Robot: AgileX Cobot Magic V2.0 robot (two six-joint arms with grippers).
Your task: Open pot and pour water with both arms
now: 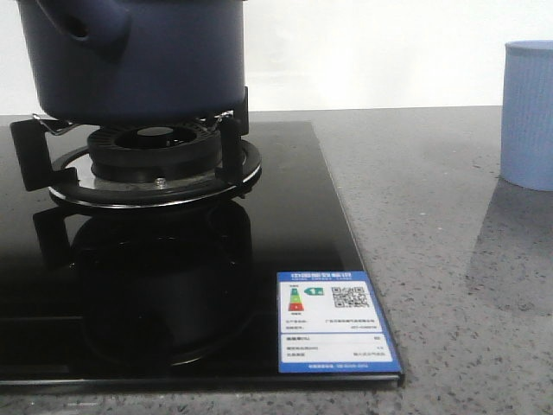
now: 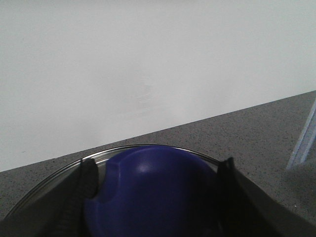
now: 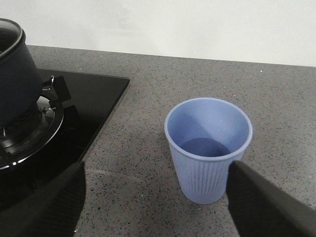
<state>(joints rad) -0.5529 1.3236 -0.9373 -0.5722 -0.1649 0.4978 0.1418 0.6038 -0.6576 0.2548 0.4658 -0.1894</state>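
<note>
The dark navy pot [image 1: 130, 60] stands on the gas burner at the far left; its top is cut off in the front view. In the left wrist view my left gripper [image 2: 157, 174] is shut on the round blue lid knob [image 2: 153, 197], one finger touching each side. The glass lid's metal rim [image 2: 54, 178] curves around the knob. The pot [image 3: 17, 84] also shows in the right wrist view. My right gripper [image 3: 157, 170] is open above the counter, and the light blue ribbed cup [image 3: 207, 148] stands upright just beyond its fingertips. Neither gripper shows in the front view.
A black glass hob [image 1: 173, 285] with a burner grate [image 1: 155, 160] and a blue energy label [image 1: 333, 324] fills the left. The cup [image 1: 529, 112] stands at the right edge on the grey speckled counter [image 1: 449, 259]. A white wall closes the back.
</note>
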